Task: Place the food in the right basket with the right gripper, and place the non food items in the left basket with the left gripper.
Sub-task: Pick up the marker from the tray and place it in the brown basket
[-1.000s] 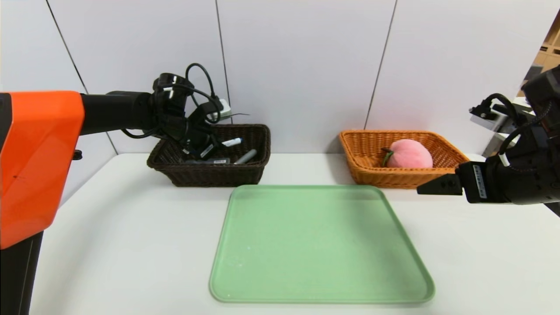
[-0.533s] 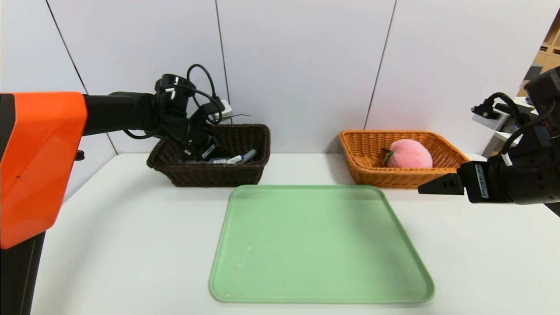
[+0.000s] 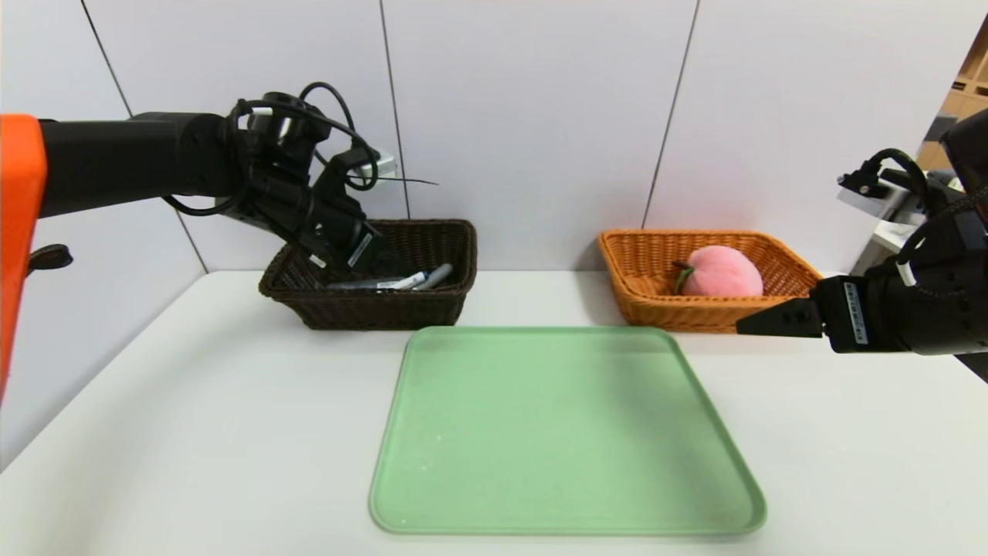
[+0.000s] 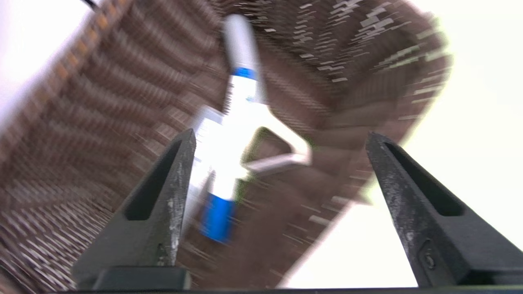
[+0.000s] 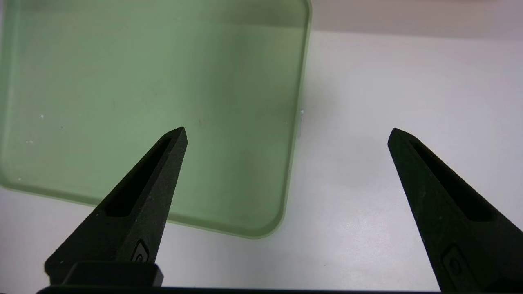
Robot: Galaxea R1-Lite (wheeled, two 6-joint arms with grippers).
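The left gripper (image 4: 278,171) stands wide and empty above the dark brown woven wicker basket (image 3: 378,305), upper left of the head view. Inside lie the white marker with blue cap (image 4: 229,134) and white Y-peeler (image 4: 282,151), seemingly sorted. The right gripper (image 5: 286,134), spread wide, hangs over the green plastic tray's (image 3: 567,432) edge; the pink plush peach (image 3: 722,272) sits in the orange-tan wicker basket (image 3: 656,309).

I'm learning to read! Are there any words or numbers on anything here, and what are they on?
None can be read.
White sticker on the right gripper: print too small.
White sticker on the left gripper: too small.
Marker in the left basket: label too blurred.
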